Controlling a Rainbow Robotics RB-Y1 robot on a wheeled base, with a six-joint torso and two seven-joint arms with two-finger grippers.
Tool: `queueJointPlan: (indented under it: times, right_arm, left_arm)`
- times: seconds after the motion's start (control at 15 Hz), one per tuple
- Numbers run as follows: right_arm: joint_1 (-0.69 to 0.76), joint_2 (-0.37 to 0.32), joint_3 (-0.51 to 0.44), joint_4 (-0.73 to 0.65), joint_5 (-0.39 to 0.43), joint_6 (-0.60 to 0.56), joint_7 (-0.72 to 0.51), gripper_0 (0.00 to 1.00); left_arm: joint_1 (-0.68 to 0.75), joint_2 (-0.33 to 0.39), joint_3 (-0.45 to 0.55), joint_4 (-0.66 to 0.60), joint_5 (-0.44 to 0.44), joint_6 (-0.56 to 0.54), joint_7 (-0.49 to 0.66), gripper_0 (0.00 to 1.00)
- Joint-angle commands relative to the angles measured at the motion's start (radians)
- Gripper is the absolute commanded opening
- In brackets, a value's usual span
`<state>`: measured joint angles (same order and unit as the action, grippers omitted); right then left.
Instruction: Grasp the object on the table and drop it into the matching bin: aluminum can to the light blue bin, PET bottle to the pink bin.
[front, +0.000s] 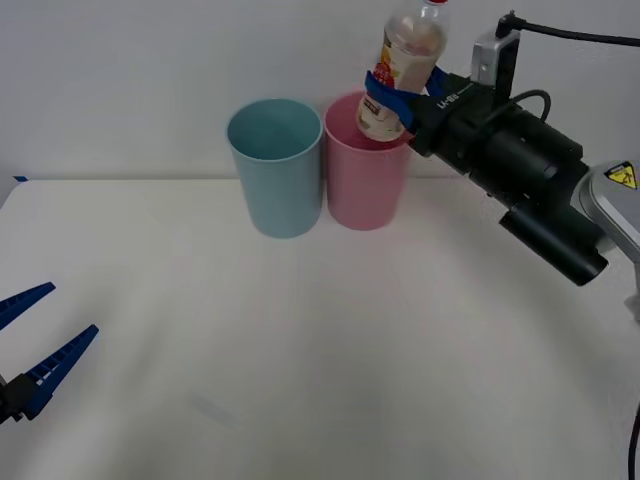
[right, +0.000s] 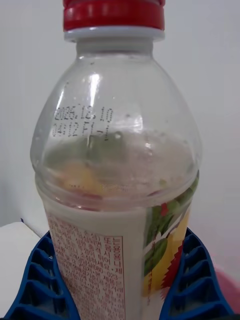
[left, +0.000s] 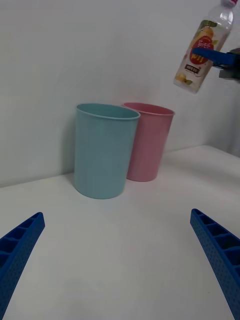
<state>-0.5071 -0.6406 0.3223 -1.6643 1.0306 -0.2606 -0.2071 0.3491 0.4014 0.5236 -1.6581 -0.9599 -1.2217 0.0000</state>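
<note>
1. The right gripper (front: 392, 100) is raised above the far edge of the table (front: 330, 360), its blue fingers (right: 40, 280) closed on either side of the bottle (front: 402, 65) at the labelled lower body.
2. The bottle is clear plastic with a red cap (right: 113, 16) and a red-and-white label; it is held clear of the table, cap uppermost and tilted slightly.
3. In the front view the bottle's base overlaps the rim of the pink bin (front: 366, 180). In the left wrist view the bottle (left: 202, 50) hangs higher than the bin's mouth and off to one side, so whether it sits squarely over the opening cannot be confirmed.
4. The pink bin (left: 149, 142) stands upright near the far edge of the table, with the light blue bin (front: 275, 170) just beside it on the robot's left; the two appear to touch or nearly touch.
5. The left gripper (front: 30, 350) is held raised near the table's near left corner, fingers (left: 20, 245) spread wide with nothing between them.
6. A date code is printed on the bottle's clear shoulder.
</note>
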Motion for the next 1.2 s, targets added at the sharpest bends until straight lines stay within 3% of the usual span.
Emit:
queueJointPlan:
  times: [0.07, 0.67, 1.13, 1.2]
  right_arm:
    - [-0.096, 0.025, 0.027, 0.127, -0.001, -0.002, 0.000, 0.00]
    - [-0.297, 0.124, 0.060, 0.457, 0.028, -0.014, 0.026, 0.00]
    - [-0.306, 0.131, 0.061, 0.488, 0.043, -0.009, 0.038, 0.00]
    - [-0.306, 0.131, 0.060, 0.486, 0.043, -0.009, 0.043, 0.12]
  left_arm:
    - [0.000, 0.000, 0.000, 0.000, 0.000, 0.000, 0.000, 1.00]
    - [0.000, 0.000, 0.000, 0.000, 0.000, 0.000, 0.000, 1.00]
    - [0.000, 0.000, 0.000, 0.000, 0.000, 0.000, 0.000, 1.00]
    - [0.000, 0.000, 0.000, 0.000, 0.000, 0.000, 0.000, 1.00]
